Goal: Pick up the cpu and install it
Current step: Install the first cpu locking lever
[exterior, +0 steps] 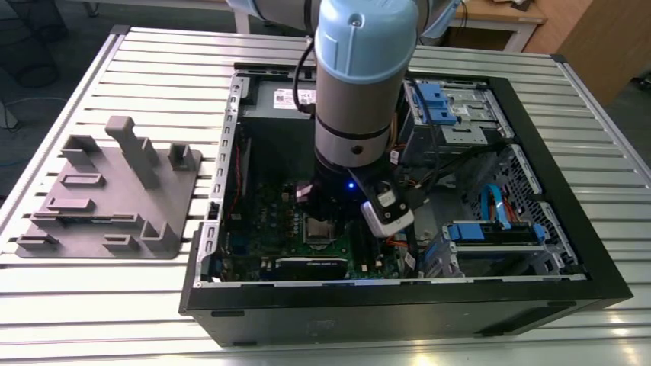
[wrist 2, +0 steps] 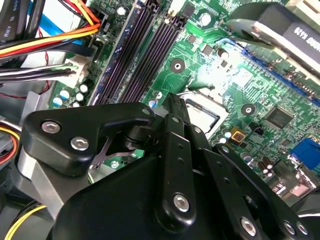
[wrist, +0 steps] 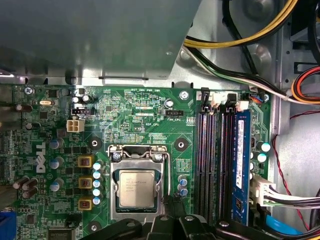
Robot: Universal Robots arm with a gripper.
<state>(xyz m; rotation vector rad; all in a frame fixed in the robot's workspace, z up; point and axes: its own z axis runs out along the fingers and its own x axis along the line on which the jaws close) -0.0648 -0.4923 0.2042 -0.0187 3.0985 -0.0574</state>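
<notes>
Black tool [wrist: 172, 220] above flat square silvery cpu [wrist: 136, 188].

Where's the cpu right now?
In the first wrist view the cpu sits in its socket on the green board, beside the memory slots.

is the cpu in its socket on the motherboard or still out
In: the cpu lies flat and square inside the socket frame in the first wrist view.

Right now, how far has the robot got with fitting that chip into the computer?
The cpu already lies flat in its socket on the green motherboard, inside the retention frame. The gripper hovers just above it, holding nothing visible. The frame is already down over the chip.
</notes>
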